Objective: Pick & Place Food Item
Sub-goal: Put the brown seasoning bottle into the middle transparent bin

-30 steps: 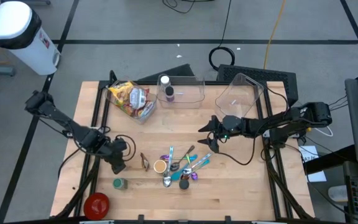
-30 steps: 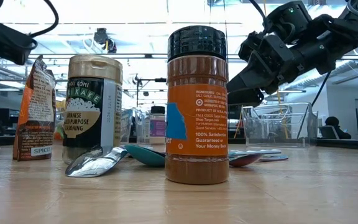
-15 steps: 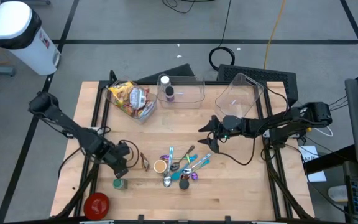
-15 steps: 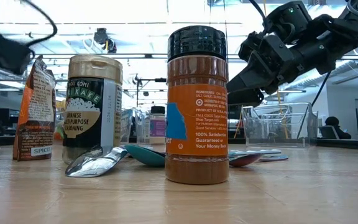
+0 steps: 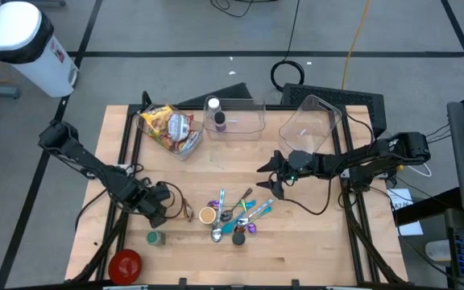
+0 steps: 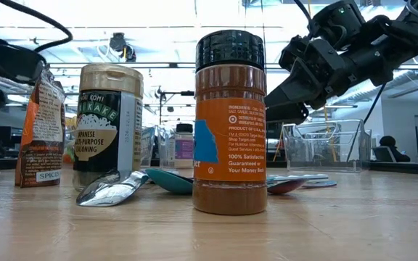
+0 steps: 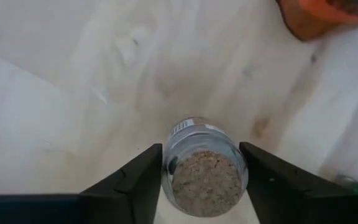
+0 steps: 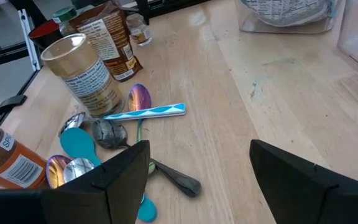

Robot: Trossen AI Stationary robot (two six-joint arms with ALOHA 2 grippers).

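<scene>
From above, the left gripper (image 5: 156, 211) hangs low over the front-left part of the table (image 5: 312, 242), close beside the small brown packet (image 5: 187, 211) and just behind the green-lidded jar (image 5: 155, 238). The right gripper (image 5: 269, 173) hovers mid-table, right of centre, behind the heap of spoons (image 5: 240, 216). The left arm is plainly the nearer one to the jars at the front-left.

From table height, the right gripper (image 6: 285, 98) hangs above the surface with its fingers apart and nothing between them, behind the big orange spice bottle (image 6: 230, 123). Little of the left arm shows here.

In the left wrist picture, a small clear jar (image 7: 205, 174) of pale powder sits squarely between the two fingers (image 7: 132, 183). It appears to stand upright, end-on to the camera, so its long axis likely runs along the gripper's approach. The fingers are spread to either side of it; whether they already touch the glass I cannot tell. A straight close should catch it across its width.

In the right wrist picture, the fingers (image 8: 120, 177) are spread wide and hold nothing, with the spoons below them.
</scene>
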